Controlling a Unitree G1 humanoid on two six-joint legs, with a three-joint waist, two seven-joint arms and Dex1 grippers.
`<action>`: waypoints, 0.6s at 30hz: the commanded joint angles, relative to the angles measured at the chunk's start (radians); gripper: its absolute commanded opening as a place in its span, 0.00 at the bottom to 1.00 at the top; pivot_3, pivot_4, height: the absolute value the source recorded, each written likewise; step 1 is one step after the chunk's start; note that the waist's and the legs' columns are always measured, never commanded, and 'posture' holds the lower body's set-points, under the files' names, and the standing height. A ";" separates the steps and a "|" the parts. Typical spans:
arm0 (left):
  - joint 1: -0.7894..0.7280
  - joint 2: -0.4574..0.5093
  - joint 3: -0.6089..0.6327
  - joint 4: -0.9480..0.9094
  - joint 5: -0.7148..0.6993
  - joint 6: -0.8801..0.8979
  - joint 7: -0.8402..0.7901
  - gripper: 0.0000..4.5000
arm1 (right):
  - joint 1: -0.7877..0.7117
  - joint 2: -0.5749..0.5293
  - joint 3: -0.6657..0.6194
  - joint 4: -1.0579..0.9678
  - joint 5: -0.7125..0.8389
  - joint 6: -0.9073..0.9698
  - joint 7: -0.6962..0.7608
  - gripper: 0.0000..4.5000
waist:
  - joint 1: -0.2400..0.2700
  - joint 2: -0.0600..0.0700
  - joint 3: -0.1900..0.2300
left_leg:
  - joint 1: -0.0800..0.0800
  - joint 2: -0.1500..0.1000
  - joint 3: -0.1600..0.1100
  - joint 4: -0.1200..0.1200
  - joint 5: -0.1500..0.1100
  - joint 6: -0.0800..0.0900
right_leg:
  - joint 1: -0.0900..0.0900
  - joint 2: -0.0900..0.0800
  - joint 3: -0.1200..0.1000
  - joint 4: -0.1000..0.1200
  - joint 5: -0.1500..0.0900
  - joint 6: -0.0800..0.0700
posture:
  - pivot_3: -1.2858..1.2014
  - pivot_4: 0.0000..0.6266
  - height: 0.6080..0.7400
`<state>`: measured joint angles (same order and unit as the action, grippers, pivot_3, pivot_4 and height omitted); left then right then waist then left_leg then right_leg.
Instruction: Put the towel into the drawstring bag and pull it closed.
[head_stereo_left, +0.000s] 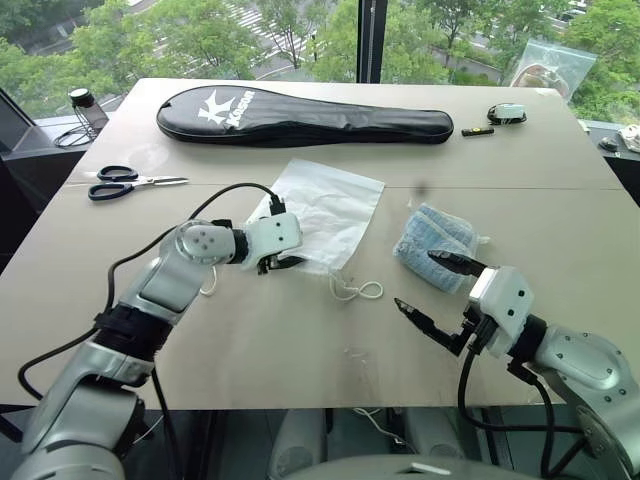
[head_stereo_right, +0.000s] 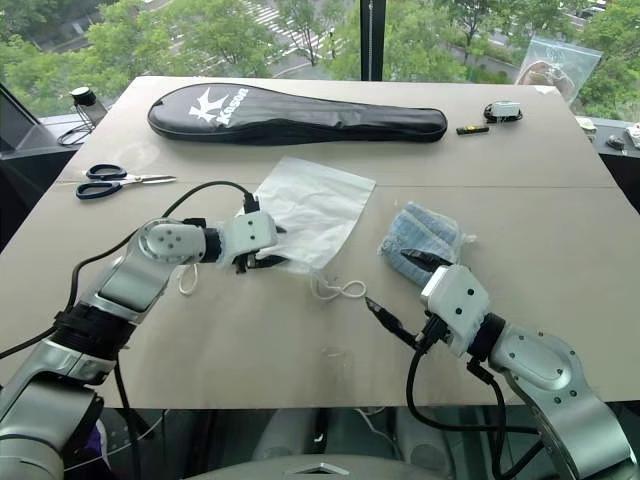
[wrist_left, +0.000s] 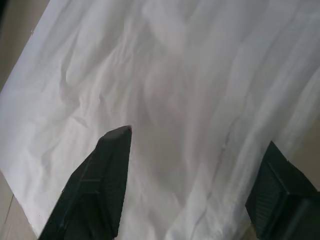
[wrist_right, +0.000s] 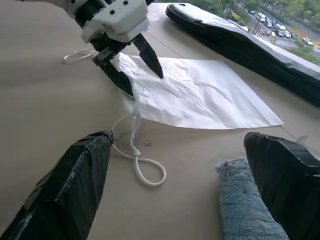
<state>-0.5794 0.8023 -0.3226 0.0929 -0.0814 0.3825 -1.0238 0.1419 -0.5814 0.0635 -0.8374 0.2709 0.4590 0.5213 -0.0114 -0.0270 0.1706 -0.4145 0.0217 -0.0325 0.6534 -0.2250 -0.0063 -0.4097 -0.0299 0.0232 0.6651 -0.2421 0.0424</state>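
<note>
Right claw (head_stereo_left: 432, 284) spread wide, nearest, just short of towel (head_stereo_left: 435, 243): soft, light; pinch folded edge. Left claw (wrist_right: 134, 62) half-spread over drawstring bag (head_stereo_left: 325, 208) mouth, mid-surface; flimsy, slippery film.

2 head views down over the table (head_stereo_left: 300, 340); 2 wrist views close, perhaps both on the drawstring bag (wrist_right: 200, 95).

Clear bag (head_stereo_left: 548, 66) in full view at top
</note>
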 joint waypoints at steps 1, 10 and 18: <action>-0.072 -0.009 0.039 -0.098 -0.172 0.356 -0.119 0.29 | -0.040 0.015 -0.038 0.035 -0.015 0.101 -0.070 1.00 | -0.004 0.000 0.000 | 0.000 0.000 0.000 0.000 0.000 0.000 | 0.000 0.000 0.000 0.000 0.000 0.000 | 0.52 0.24 1.00; -0.239 -0.152 0.089 -0.136 -0.342 0.844 -0.011 0.01 | -0.353 -0.047 0.026 0.403 -0.110 0.203 -0.041 1.00 | -0.010 0.000 0.001 | 0.000 0.000 0.000 0.001 0.000 0.000 | 0.000 0.001 0.001 0.001 -0.002 0.003 | 0.52 0.24 1.00; -0.239 -0.348 0.153 -0.145 -0.304 0.875 0.261 0.01 | -0.668 -0.096 0.271 0.893 -0.177 0.163 0.295 1.00 | -0.011 0.000 0.001 | 0.000 0.000 0.000 0.000 0.000 0.000 | -0.001 0.001 0.002 0.001 0.000 -0.001 | 0.52 0.24 1.00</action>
<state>-0.8164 0.4749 -0.1920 -0.0184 -0.3940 1.2767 -0.8113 -0.5193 -0.6810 0.2637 -0.0503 0.1292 0.6432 0.7514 -0.0222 -0.0269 0.1713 -0.4133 0.0216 -0.0318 0.6537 -0.2250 -0.0063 -0.4096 -0.0291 0.0256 0.6659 -0.2416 0.0417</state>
